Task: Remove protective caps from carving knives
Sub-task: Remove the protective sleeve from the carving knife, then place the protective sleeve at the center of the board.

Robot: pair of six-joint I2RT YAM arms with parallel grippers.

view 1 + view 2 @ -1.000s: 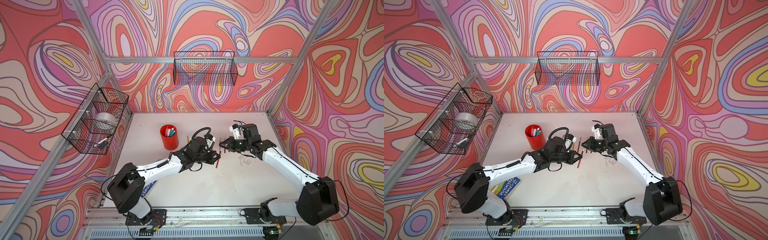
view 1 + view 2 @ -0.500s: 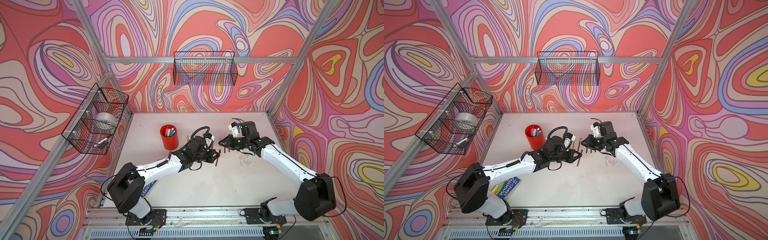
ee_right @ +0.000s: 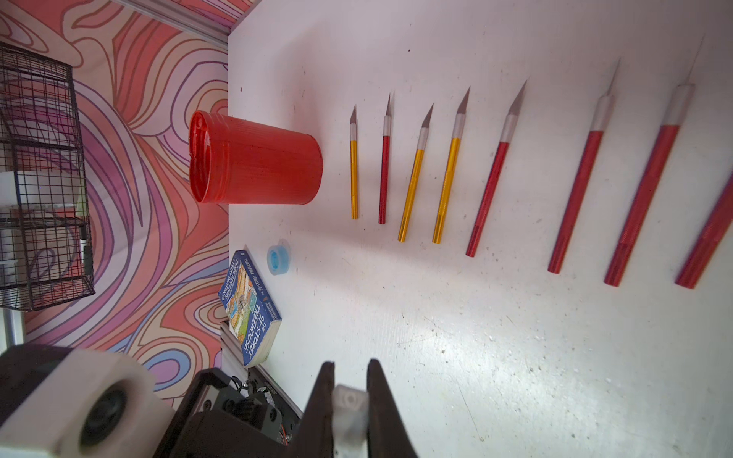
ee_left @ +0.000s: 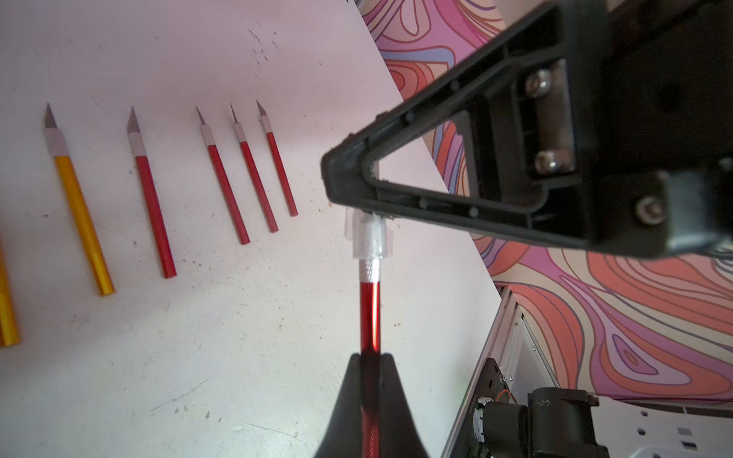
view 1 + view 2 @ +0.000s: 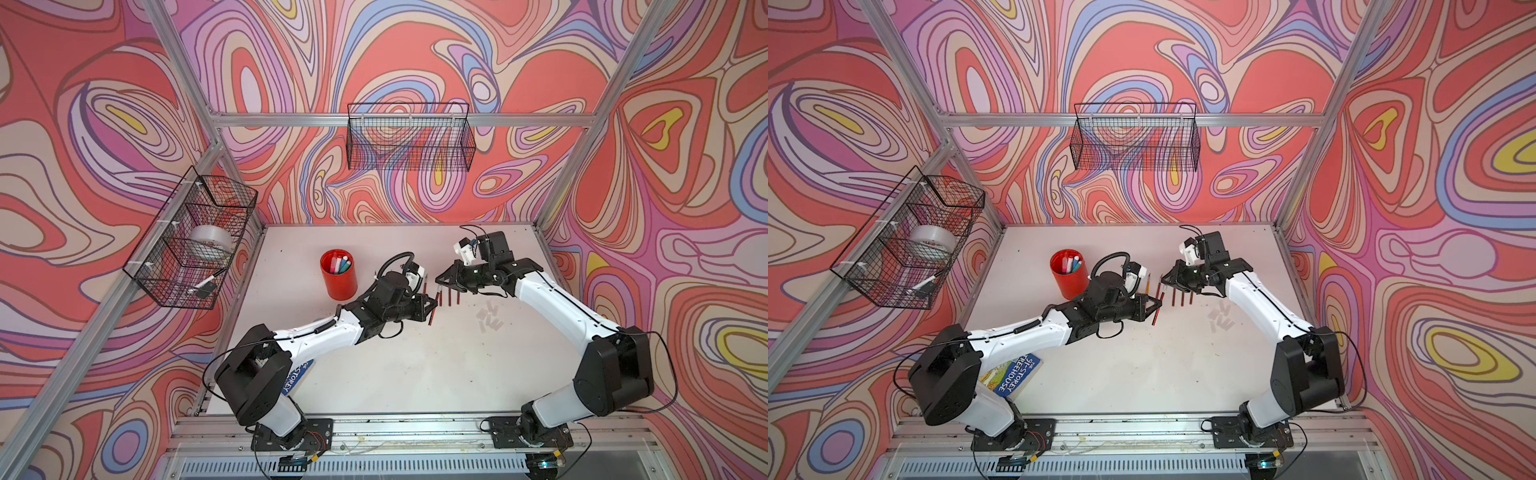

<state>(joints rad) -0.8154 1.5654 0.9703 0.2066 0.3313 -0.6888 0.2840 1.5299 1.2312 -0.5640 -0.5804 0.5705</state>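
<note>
The last capped carving knife (image 4: 369, 313), red-handled, is held between the two arms, just beside the near end of the row of knives and apparently clear of the worktop (image 5: 415, 374). Its protective cap (image 4: 369, 240), a translucent sleeve, sits on the tip against the knurled collar and hides the blade.

The left jaws are pressed together on the red handle. The right jaws pinch the cap from both sides, as the right wrist view shows (image 3: 349, 400).

Eight other knives (image 3: 492, 198) lie side by side on the worktop with bare blades. A small heap of loose caps (image 5: 489, 319) lies near the right arm (image 5: 552, 299). A red cup (image 5: 338, 274) of markers stands beyond the row, with a blue tape roll (image 3: 277, 255) and a book (image 3: 250, 309) further off.

So the step in hand looks like the final pull. The next move calls for drawing the two grips apart straight along the knife's axis, without twisting the cap on the blade. After that, the cap belongs with the heap and the knife at the end of the row.
</note>
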